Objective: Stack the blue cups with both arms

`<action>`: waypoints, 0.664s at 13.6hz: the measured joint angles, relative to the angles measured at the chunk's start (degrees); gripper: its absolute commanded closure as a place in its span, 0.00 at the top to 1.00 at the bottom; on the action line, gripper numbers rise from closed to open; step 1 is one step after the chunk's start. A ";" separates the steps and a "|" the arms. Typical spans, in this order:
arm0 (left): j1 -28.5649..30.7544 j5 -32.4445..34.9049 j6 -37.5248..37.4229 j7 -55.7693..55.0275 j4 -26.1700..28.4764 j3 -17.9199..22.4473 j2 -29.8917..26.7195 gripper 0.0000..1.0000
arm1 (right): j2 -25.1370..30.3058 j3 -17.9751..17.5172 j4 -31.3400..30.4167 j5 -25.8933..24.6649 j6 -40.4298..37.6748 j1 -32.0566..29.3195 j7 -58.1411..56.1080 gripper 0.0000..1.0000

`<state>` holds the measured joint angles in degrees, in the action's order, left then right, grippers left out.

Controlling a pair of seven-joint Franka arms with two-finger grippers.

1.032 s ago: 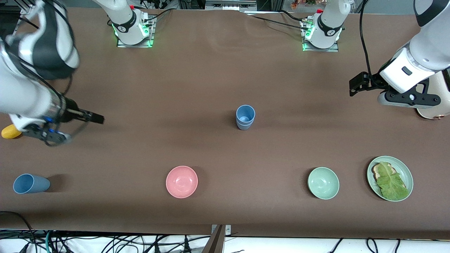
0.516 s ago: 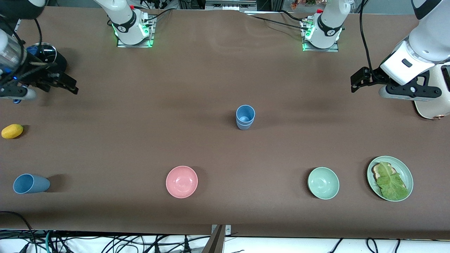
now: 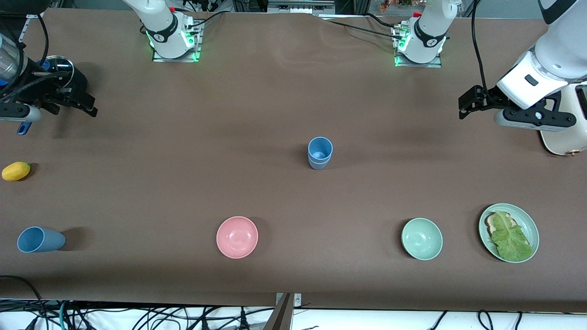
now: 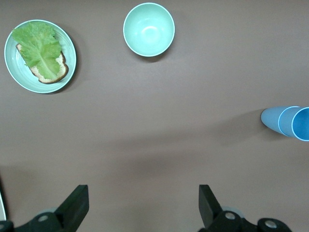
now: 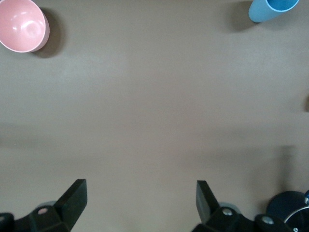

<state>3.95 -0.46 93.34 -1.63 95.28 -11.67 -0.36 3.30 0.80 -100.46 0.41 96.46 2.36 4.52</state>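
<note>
Brown table | no readable writing | stacked blue cups mid-table | both jaws wide, empty

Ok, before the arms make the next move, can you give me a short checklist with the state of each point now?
1. Left gripper open, empty, over bare table: ok.
2. Right gripper open, empty: ok.
3. Stacked blue cups upright at the table's middle: ok.
4. Single blue cup added to the stack: not ok; it stands apart, toward the right arm's end.
5. Pink bowl and green bowl apart from the stack: ok.
</note>
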 measured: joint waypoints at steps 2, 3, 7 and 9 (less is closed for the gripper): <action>0.03 0.00 -0.03 0.05 0.00 0.02 0.00 1.00 | -0.89 -0.31 0.91 0.00 -1.24 0.04 -0.01 1.00; 0.03 0.00 -0.04 0.08 0.00 0.02 0.00 1.00 | -1.33 -0.43 1.48 0.00 -1.66 0.05 0.00 1.00; 0.58 0.00 -0.14 0.13 0.00 0.13 0.00 1.00 | -2.12 -0.50 2.39 -0.01 -2.19 0.06 -0.01 1.00; 0.96 0.00 -0.16 0.43 0.00 0.28 0.00 1.00 | -2.12 -0.62 2.39 -0.01 -2.28 0.17 -0.01 1.00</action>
<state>4.90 -0.46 93.18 -1.20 95.28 -11.39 -0.36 1.18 0.18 -98.06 0.41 94.18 2.53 4.51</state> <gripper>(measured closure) 0.000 0.000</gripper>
